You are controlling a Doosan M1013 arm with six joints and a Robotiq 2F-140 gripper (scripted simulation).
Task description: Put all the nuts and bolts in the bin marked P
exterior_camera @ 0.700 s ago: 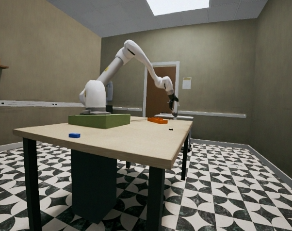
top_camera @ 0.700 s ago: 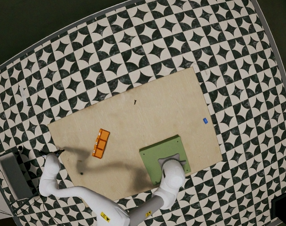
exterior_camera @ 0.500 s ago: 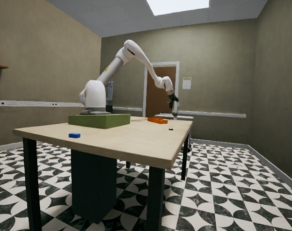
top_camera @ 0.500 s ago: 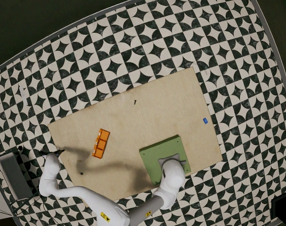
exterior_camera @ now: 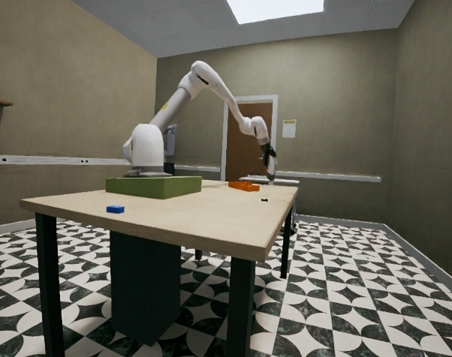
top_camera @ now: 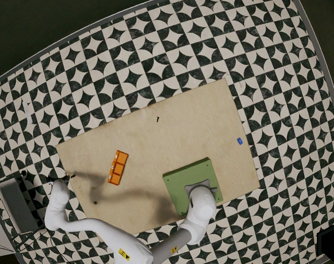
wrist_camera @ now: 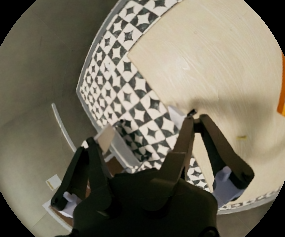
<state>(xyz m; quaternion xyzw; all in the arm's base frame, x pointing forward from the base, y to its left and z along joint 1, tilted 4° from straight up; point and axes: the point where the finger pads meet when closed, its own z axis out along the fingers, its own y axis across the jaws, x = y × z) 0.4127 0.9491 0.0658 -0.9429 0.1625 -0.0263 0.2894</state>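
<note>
A small black bolt (top_camera: 157, 119) (exterior_camera: 263, 199) lies on the wooden table (top_camera: 190, 119) (exterior_camera: 203, 219) near its far edge. A small dark piece (top_camera: 95, 202), perhaps a nut, lies near the arm's side of the table. The green block is a mount under the robot's base. My gripper (top_camera: 69, 176) (exterior_camera: 271, 175) (wrist_camera: 140, 121) hangs at the table's corner, far from the bolt and the green block. Its fingers stand apart and I see nothing between them.
An orange row of open bins (top_camera: 117, 167) (exterior_camera: 243, 185) lies mid-table near the gripper. A small blue block (top_camera: 239, 141) (exterior_camera: 115, 208) lies near the opposite edge. A grey bench (top_camera: 15, 204) stands on the floor beside the gripper's corner.
</note>
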